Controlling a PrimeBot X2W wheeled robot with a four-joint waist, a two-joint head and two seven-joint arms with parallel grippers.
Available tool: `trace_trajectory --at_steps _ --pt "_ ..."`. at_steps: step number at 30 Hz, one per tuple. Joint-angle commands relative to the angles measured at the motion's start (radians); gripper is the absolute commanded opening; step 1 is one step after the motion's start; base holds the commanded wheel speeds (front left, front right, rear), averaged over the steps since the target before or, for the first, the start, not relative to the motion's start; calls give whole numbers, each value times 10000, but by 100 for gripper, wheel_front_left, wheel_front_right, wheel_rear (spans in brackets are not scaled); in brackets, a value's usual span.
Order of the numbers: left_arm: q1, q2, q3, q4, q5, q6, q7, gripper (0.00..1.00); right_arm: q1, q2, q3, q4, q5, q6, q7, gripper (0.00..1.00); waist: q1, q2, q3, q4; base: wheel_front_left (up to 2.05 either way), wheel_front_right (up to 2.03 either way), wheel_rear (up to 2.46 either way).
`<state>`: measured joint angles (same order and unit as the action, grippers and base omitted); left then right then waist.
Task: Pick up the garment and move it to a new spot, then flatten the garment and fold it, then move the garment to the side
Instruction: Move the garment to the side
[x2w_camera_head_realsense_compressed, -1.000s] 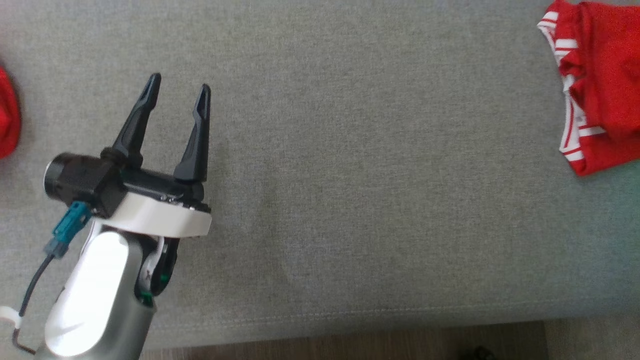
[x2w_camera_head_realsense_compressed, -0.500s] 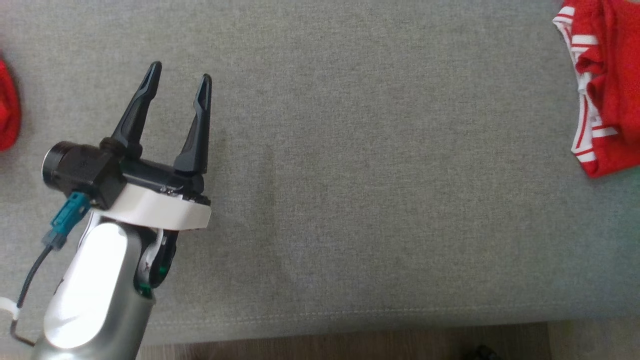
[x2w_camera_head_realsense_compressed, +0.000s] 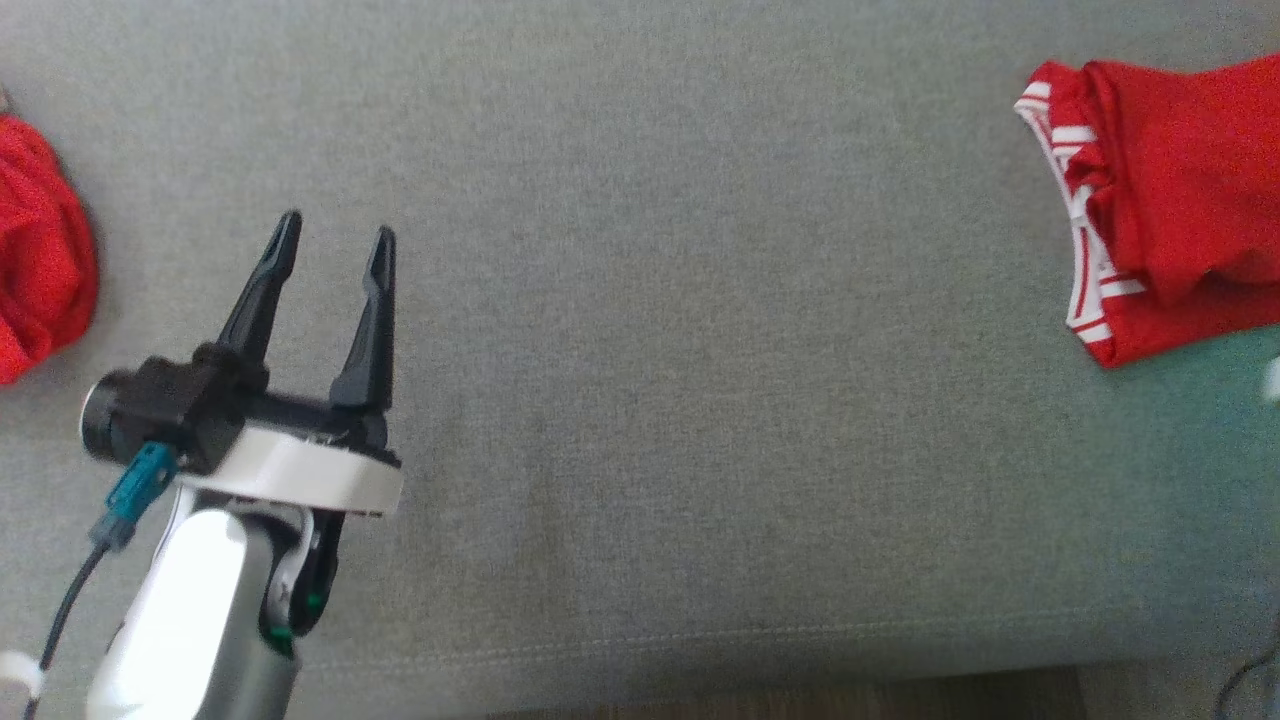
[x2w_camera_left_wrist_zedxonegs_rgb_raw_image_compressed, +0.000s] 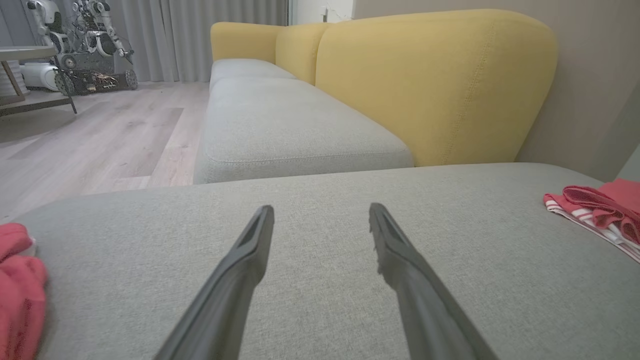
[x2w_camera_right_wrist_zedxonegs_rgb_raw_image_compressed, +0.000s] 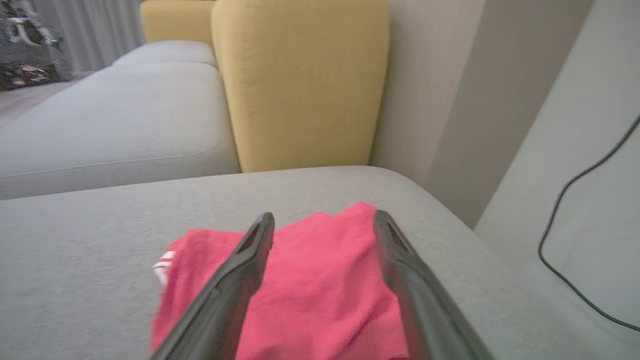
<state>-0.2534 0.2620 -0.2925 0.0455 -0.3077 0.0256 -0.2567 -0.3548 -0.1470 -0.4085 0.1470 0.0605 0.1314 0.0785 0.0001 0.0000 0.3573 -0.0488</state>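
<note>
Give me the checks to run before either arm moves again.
1. Is the left gripper open and holding nothing? Ok.
2. Is the right gripper open, with nothing clamped? Ok; it hangs over the red cloth.
3. Is the folded red garment lying at the right end of the grey cushion? Ok.
4. Is the fold neat? Cannot tell; the striped hem looks bunched and the head view cuts off part of it.
5. Is the second red garment, at the left end, apart from the left gripper? Ok.
6. Is the black cable away from the right gripper? Ok.
</note>
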Motion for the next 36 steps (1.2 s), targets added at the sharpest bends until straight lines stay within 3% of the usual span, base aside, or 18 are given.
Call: trace_trajectory --at_steps 1,9,16,36 --pt "-17 246 476 -252 24 61 -51 100 141 29 400 -568 40 -7 -86 100 -1 0 -338 1 0 0 0" --pt "701 272 627 -259 -147 303 -26 100 1434 771 2564 -1629 380 -7 -254 100 -1 0 -1169 307 0 0 0" --pt "1106 324 717 -287 -276 468 31 100 1988 943 3673 -1749 574 -7 -444 100 -1 0 -1701 663 0 0 0" --pt "2368 437 536 -366 -350 832 296 100 3252 966 4066 -1503 1152 -7 -558 100 -1 0 -3113 863 0 0 0"
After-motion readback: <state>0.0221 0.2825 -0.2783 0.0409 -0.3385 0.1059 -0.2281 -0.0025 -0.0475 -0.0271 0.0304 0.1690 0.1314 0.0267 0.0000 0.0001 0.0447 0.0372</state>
